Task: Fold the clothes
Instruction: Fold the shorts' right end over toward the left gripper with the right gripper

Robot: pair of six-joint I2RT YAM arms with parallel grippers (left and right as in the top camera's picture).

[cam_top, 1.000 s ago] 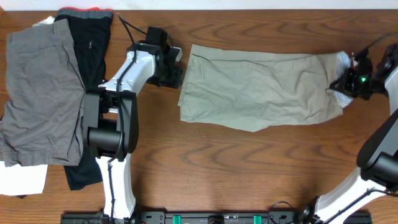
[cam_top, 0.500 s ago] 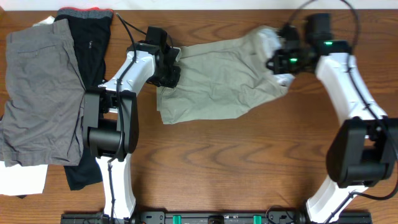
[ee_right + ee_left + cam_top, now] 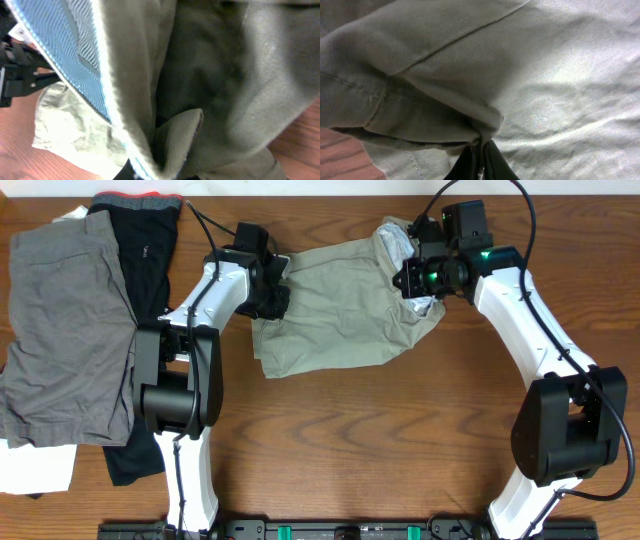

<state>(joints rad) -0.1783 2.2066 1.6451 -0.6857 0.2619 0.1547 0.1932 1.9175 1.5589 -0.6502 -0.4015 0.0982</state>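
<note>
Right end effector (image 3: 418, 277): pinching the waistband end of the khaki shorts (image 3: 325, 315). In the wrist view, bunched cloth and blue-striped pocket lining (image 3: 75, 55) hide the jaws, so the grip is judged from the raised fabric.

Left end effector (image 3: 274, 292): pressed together on a fold at the opposite edge, with cloth gathered between the tips in its wrist view.

The shorts lie at the upper middle of the desk (image 3: 400, 450). Their right portion is held raised over the body of the garment and is crumpled, not flat.

Assessment: a later fold is in progress and not completed. Laying the raised end down, squaring the edges and any further fold are outstanding.

The grey shorts (image 3: 65, 330) and black garment (image 3: 140, 240) overlap at the left.
</note>
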